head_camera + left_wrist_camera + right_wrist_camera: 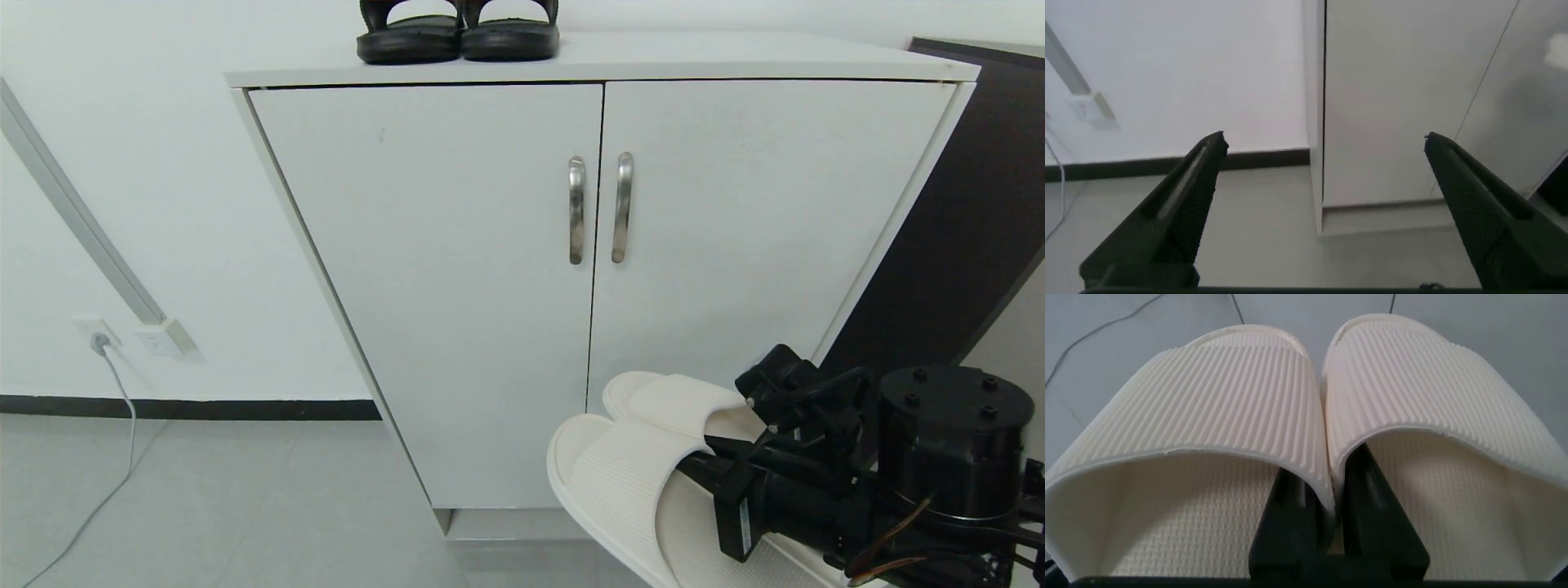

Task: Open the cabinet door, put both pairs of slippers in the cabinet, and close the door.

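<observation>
White wall [122,163] and grey tiled floor [204,506] frame a tall white cabinet [735,59] standing against that wall, with a dark panel [963,229] just beside it on the robot's right. Both its doors, the left door [424,286] and the right door [751,229], sit flush and closed, so whatever is inside cannot be seen. Two upright metal handles [576,210] flank the seam between the doors, close to each other.

Low in front of the right door, the white slippers [629,474] are carried side by side by the right gripper [718,461]. The wrist view shows its two dark fingers [1290,514] reaching in under the ribbed straps, one into each slipper, closed nearly together and pinching the two touching inner walls of the pair [1233,400] between them. The slippers' long axes run parallel, straight out from the gripper, toes pointing toward the cabinet's base and somewhat to the robot's left; the open heel ends face the wrist.

The left gripper [1325,143] holds nothing: its fingers [1184,204] are spread wide with only floor and the cabinet's lower corner seen between them.

On the cabinet's top, toward its left half, the black slippers [457,37] rest as a pair, touching side by side, rounded ends at the front edge.

Down on the wall to the left, a socket [100,339] has a grey cable [122,457] trailing to the floor.
</observation>
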Tool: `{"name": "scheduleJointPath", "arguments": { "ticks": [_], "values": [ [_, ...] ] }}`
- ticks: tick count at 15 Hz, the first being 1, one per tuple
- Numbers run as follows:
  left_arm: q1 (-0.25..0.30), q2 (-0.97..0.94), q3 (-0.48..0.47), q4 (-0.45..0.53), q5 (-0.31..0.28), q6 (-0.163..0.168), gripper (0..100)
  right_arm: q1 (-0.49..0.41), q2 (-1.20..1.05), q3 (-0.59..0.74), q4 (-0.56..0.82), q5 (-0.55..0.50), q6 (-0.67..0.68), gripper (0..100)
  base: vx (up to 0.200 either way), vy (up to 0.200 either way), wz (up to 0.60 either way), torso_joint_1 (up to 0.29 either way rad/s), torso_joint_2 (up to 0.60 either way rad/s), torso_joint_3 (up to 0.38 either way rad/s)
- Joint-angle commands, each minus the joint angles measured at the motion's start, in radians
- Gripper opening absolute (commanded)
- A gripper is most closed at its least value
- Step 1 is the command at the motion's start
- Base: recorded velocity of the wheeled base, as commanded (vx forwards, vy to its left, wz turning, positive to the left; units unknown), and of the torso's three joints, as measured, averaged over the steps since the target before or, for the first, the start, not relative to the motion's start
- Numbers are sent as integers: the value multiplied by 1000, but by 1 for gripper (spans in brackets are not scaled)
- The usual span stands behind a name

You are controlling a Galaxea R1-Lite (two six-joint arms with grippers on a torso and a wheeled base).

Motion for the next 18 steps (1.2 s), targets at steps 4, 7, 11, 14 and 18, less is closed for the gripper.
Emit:
{"name": "scheduleJointPath", "arguments": {
  "ticks": [4,7,11,14,18],
  "values": [
    [-54,334,-174,-59,-72,-56,100,4,1,8,0,1,-1,0,0,0,0,0,0,0],
    [-87,539,-198,-216,-152,-60,100,4,2,8,0,1,-1,0,0,0,0,0,0,0],
    [-91,793,-272,-364,-264,-63,100,5,5,8,0,0,-1,0,0,0,0,0,0,0],
    [-140,935,-321,-436,-284,-76,100,11,4,8,0,3,-1,0,0,0,0,0,0,0],
    [-232,1099,-338,-622,-314,-102,100,11,7,8,0,3,1,0,0,0,0,0,0,0]
  ]
}}
